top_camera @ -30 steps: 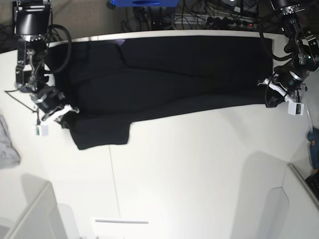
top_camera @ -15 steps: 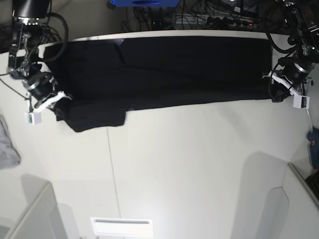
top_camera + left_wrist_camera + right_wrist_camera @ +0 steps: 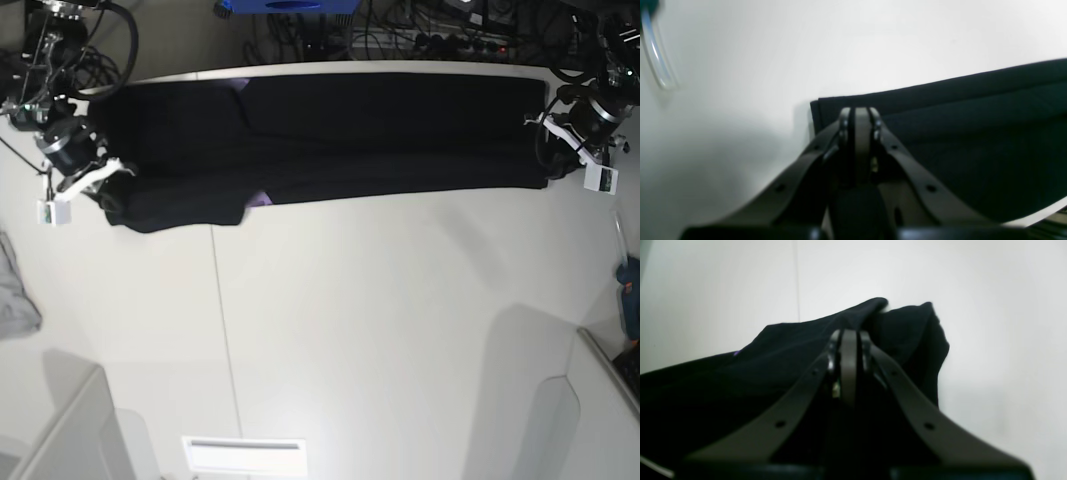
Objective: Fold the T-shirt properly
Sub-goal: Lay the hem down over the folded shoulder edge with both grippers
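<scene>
- The T-shirt (image 3: 330, 135) lies stretched in a long band across the top of the bench (image 3: 380, 330).
- The left gripper (image 3: 555, 165), upper right, is clamped on its corner.
- The right gripper (image 3: 105, 190), upper left, pinches the bunched end.

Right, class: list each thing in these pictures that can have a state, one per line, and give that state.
T-shirt: folded lengthwise into a long band, stretched along the table's far edge, a bit of purple print showing.
Left gripper: jaws shut on the T-shirt's corner.
Right gripper: jaws shut on bunched fabric at the other end.
Grey cloth: crumpled, lying loose at the table's edge.
</scene>
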